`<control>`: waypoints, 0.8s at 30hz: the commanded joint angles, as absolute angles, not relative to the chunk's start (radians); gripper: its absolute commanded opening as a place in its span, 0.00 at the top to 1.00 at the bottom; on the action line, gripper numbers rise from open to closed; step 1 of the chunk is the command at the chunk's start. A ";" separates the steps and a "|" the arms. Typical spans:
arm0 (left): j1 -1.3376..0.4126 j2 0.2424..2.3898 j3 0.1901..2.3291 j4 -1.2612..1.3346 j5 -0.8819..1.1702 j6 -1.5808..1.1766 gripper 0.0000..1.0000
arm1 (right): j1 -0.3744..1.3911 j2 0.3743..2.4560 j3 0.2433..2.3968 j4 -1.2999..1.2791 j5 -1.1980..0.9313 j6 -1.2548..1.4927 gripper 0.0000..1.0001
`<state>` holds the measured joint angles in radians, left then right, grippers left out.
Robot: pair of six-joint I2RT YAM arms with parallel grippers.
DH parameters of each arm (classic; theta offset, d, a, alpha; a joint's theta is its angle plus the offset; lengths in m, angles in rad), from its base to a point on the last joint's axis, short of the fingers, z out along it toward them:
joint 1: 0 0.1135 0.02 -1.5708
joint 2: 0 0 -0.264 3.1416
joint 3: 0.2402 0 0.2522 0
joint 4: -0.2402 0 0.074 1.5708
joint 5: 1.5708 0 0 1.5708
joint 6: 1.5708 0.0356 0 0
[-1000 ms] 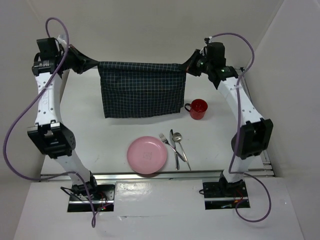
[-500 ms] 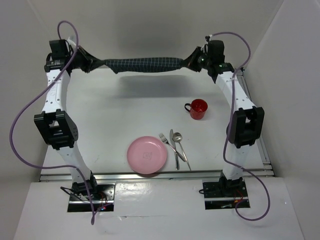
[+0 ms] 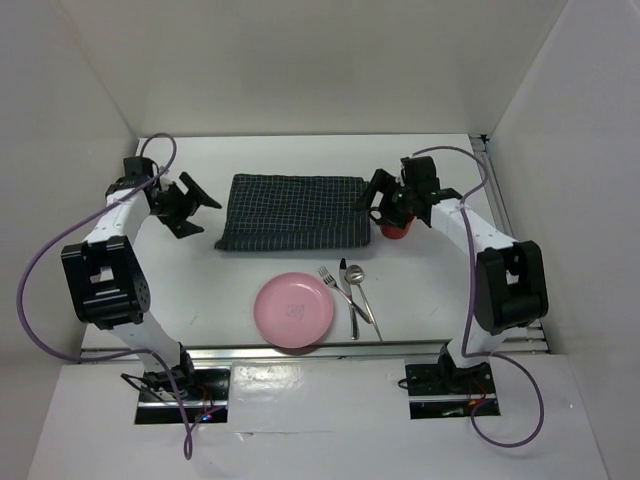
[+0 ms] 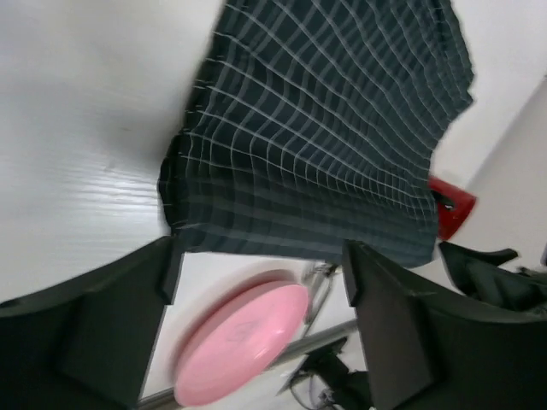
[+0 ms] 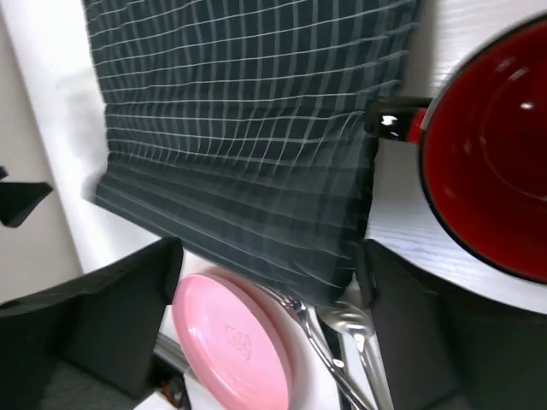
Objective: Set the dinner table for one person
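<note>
The dark checked placemat is settling onto the white dinner table, toward the back. My left gripper hovers just off its left edge, open and holding nothing. My right gripper is open at the cloth's right edge, by the red cup. The left wrist view shows the placemat ahead of the open gripper, with the pink plate beyond. The right wrist view shows the placemat, the red cup and the pink plate past the open gripper.
A pink plate sits near the front edge. To its right lie a fork, a knife and a spoon, partly crossed. A metal rail runs along the near edge, and white walls enclose the table.
The cloth hung stretched in the air between both shut grippers. Both arms came down and forward, the cloth is now settling onto the table, and both grippers have opened and let go.
</note>
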<state>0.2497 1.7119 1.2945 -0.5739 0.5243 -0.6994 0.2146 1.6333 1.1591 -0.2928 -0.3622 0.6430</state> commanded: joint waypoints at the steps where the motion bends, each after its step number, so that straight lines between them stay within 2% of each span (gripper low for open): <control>1: 0.267 1.646 1.322 -0.633 0.425 -0.620 0.00 | 0.242 1.543 1.158 -0.313 -0.287 0.615 0.02; 5: 0.267 1.594 1.380 -0.664 0.394 -0.611 0.00 | 0.253 1.468 1.180 -0.356 -0.216 0.606 0.01; 7: 0.255 1.594 1.414 -0.664 0.385 -0.600 0.02 | 0.276 1.468 1.219 -0.356 -0.192 0.606 0.05; 8: 0.255 1.594 1.423 -0.664 0.385 -0.600 0.13 | 0.290 1.468 1.239 -0.356 -0.180 0.606 0.15; 10: 0.218 1.640 1.446 -0.640 0.396 -0.588 0.30 | 0.337 1.537 1.319 -0.385 -0.179 0.575 0.39; 11: 0.204 1.660 1.456 -0.640 0.396 -0.578 0.47 | 0.353 1.575 1.353 -0.409 -0.179 0.566 0.48; 12: 0.178 1.684 1.456 -0.640 0.385 -0.578 0.76 | 0.362 1.616 1.385 -0.438 -0.179 0.557 0.70; 13: 0.166 1.737 1.486 -0.631 0.385 -0.568 0.94 | 0.371 1.700 1.446 -0.489 -0.179 0.557 0.78; 14: 0.154 1.765 1.497 -0.630 0.370 -0.568 1.00 | 0.385 1.741 1.472 -0.506 -0.179 0.545 0.86; 16: 0.120 1.828 1.509 -0.630 0.328 -0.568 1.00 | 0.396 1.846 1.537 -0.534 -0.170 0.545 1.00; 24: 0.052 1.963 1.509 -0.607 0.207 -0.588 1.00 | 0.405 2.065 1.638 -0.578 -0.083 0.535 1.00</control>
